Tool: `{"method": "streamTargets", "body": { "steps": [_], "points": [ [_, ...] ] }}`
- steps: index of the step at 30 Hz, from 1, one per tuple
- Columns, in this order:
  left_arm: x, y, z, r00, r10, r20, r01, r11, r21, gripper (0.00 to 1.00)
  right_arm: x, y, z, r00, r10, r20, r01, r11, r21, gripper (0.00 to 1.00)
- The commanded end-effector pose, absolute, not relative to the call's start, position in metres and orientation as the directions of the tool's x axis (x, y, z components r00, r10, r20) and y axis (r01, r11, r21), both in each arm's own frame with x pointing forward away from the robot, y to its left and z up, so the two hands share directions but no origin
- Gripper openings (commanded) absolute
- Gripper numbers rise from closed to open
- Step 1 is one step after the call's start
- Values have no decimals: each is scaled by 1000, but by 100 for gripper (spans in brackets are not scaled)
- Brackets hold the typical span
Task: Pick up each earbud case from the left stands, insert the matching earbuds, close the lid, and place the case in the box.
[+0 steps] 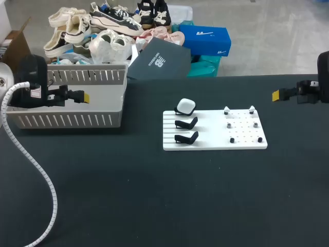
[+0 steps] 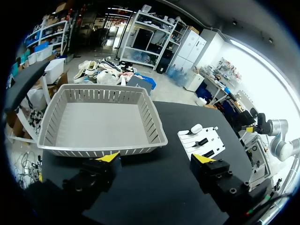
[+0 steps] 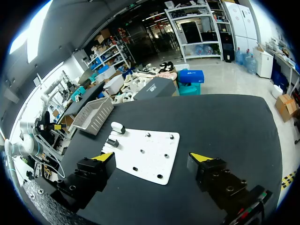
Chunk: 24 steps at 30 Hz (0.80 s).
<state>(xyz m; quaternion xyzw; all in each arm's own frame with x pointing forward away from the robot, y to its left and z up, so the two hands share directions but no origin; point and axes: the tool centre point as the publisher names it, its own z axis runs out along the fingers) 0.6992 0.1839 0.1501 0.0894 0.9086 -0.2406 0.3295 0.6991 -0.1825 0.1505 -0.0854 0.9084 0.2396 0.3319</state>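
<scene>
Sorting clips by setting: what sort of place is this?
Probably a robot lab workbench: a black table with a white fixture board of stands and pegs, a grey slatted basket, and the left gripper and right gripper open at its sides.

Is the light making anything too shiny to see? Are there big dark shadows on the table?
Head view: no glare on the black table, shadows barely show on it, and the earbud case on the white plate is plain to see. Left wrist view: the basket is softly lit inside, with no hard shadow. Right wrist view: the white plate is bright but not glaring.
</scene>
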Motion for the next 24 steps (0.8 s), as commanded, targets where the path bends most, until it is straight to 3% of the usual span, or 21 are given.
{"method": "streamTargets", "body": {
  "steps": [1, 9, 17, 24],
  "points": [
    [701, 179, 153, -746, 82, -660, 408, 841, -356, 100, 700, -184, 149, -765, 2, -644, -320, 867, 383, 100],
    [711, 158, 166, -633, 297, -715, 639, 722, -265, 100, 700, -184, 149, -765, 2, -644, -320, 867, 383, 100],
    [718, 150, 163, -600, 357, -715, 703, 663, -259, 100, 700, -184, 149, -765, 2, -644, -320, 867, 383, 100],
    [732, 137, 167, -441, 475, -761, 839, 520, -160, 100, 700, -184, 149, -765, 2, -644, -320, 867, 383, 100]
  ]
}}
